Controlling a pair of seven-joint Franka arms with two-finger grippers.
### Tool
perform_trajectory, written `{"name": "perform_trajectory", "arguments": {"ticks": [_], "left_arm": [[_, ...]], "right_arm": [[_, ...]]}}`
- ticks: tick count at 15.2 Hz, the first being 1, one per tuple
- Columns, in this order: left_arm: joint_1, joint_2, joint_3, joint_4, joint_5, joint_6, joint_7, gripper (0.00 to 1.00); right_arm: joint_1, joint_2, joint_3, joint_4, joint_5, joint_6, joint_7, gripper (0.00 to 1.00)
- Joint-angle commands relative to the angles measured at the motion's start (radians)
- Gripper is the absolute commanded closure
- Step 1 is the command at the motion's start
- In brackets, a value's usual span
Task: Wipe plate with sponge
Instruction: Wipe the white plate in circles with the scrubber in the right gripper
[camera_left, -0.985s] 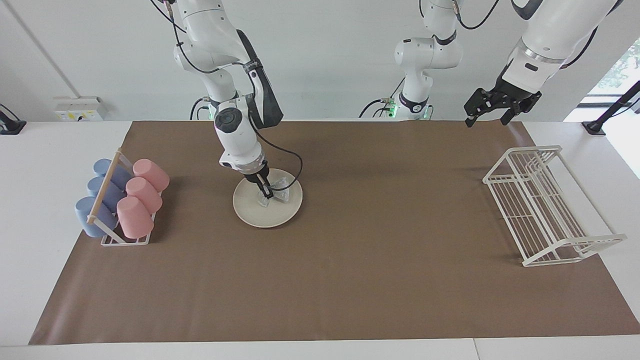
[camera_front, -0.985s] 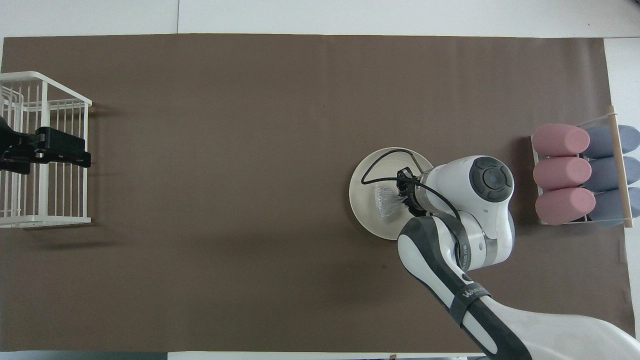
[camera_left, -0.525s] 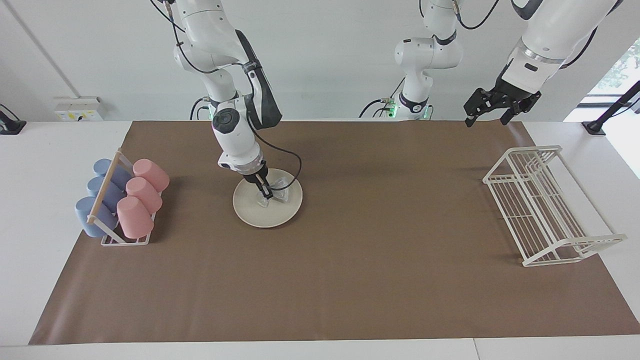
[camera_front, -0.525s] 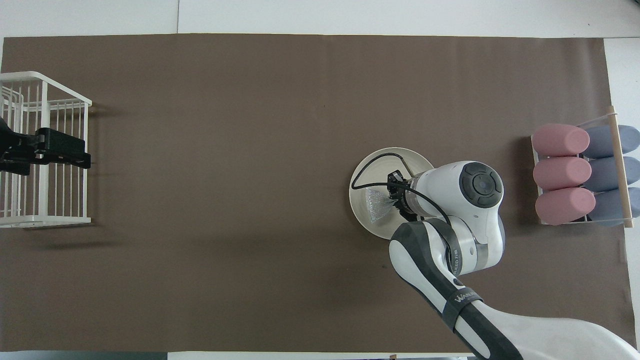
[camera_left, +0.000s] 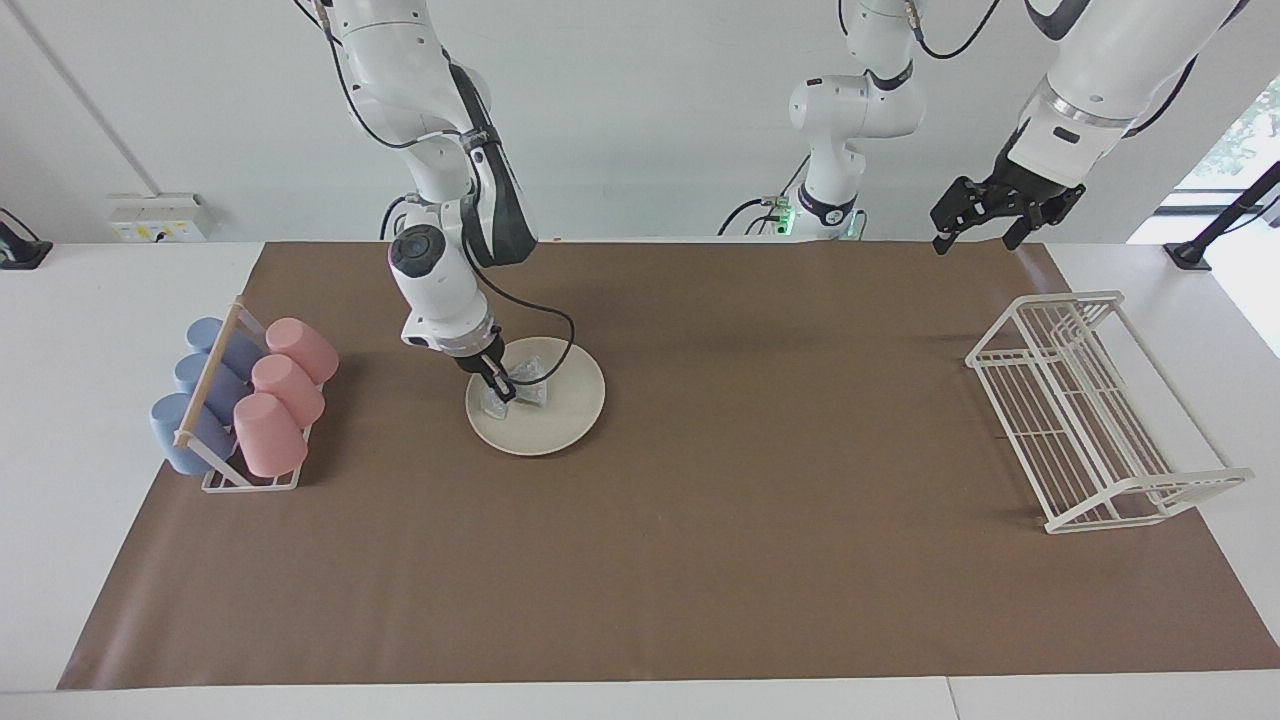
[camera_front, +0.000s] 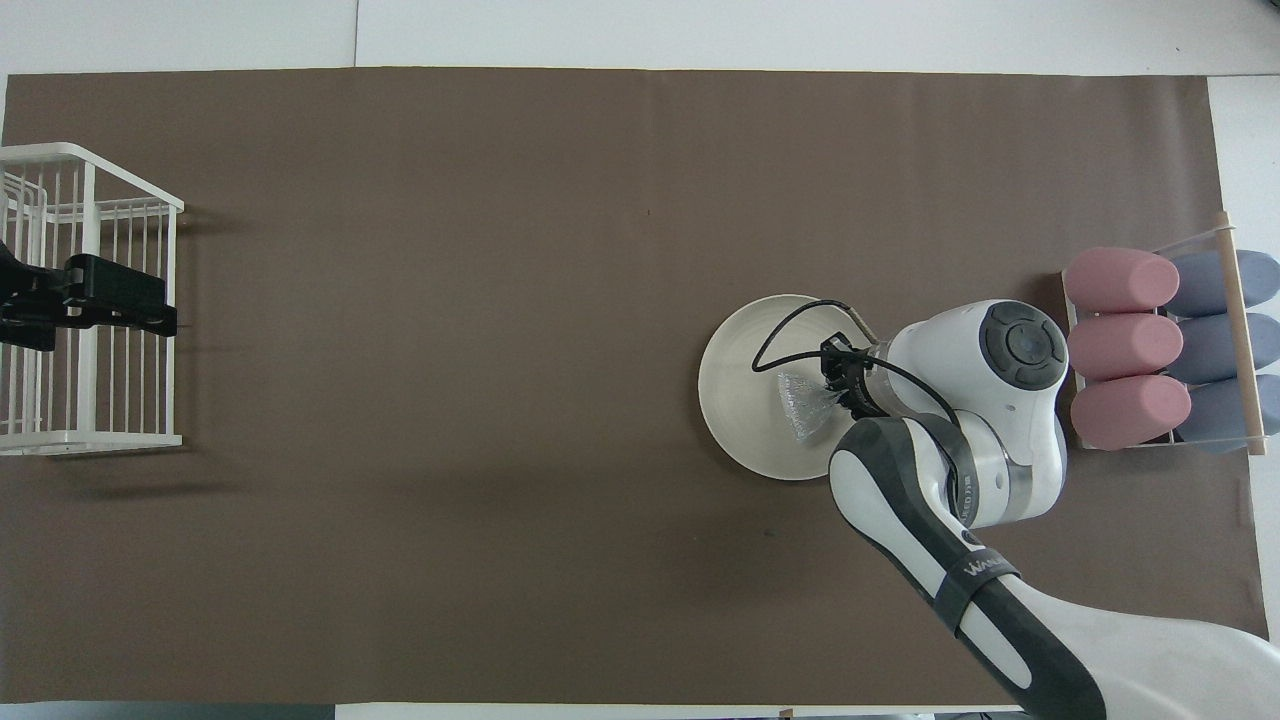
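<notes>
The cream-white plate (camera_left: 568, 408) lies on the brown mat toward the right arm's end of the table; it also shows in the overhead view (camera_front: 738, 390). My right gripper (camera_left: 498, 388) is down on the plate, shut on the glittery silver sponge (camera_left: 532, 374), which presses on the plate's surface. In the overhead view the sponge (camera_front: 802, 408) fans out from the right gripper (camera_front: 838, 385) over the part of the plate nearer the cups. My left gripper (camera_left: 978, 238) waits open and empty in the air over the white wire rack (camera_left: 1090, 420).
A holder with pink and blue cups (camera_left: 245, 395) lying on their sides stands beside the plate at the right arm's end, also seen from overhead (camera_front: 1160, 345). The wire rack (camera_front: 120, 440) stands at the left arm's end. The right arm's cable loops over the plate.
My right gripper has slid the sponge across the plate toward the cup holder's side. The plate has stayed in place. The left arm has barely moved.
</notes>
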Motion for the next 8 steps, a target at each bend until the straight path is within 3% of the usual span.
{"name": "perform_trajectory", "arguments": {"ticks": [1, 8], "left_arm": [[0.003, -0.020, 0.000, -0.017, 0.002, -0.007, -0.010, 0.00], [0.004, -0.023, 0.004, -0.018, 0.005, -0.010, -0.010, 0.00]], "right_arm": [[-0.065, 0.019, 0.005, -0.016, -0.051, -0.025, -0.078, 1.00], [-0.001, 0.018, 0.012, -0.013, -0.025, -0.005, 0.060, 1.00]]}}
